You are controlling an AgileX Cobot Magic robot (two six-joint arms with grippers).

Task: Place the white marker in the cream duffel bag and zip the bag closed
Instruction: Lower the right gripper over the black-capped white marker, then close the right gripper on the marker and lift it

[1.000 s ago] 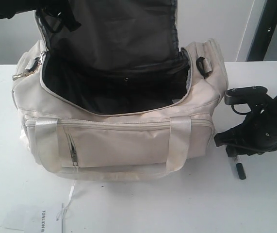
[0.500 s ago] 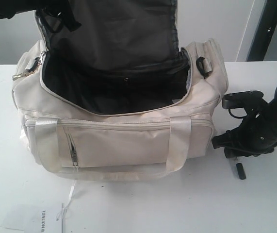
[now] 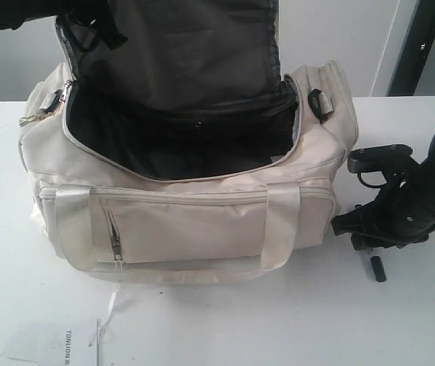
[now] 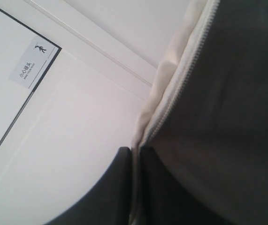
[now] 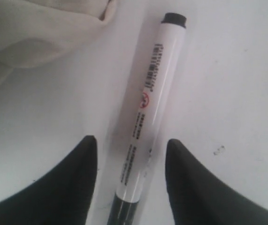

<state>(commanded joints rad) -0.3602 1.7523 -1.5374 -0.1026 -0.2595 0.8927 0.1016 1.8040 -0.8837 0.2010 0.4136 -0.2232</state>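
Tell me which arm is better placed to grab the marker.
Right. The right pincer, open, straddles the white marker on the table; the left pincer is clamped on the raised flap of the cream duffel bag.

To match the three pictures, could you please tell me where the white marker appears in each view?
Exterior view: white marker low right, beside the cream duffel bag; only its black end shows.
Left wrist view: not in it.
Right wrist view: centre, between the open fingers of the right gripper.
Shared landmark: the bag's cream fabric, seen in all three.
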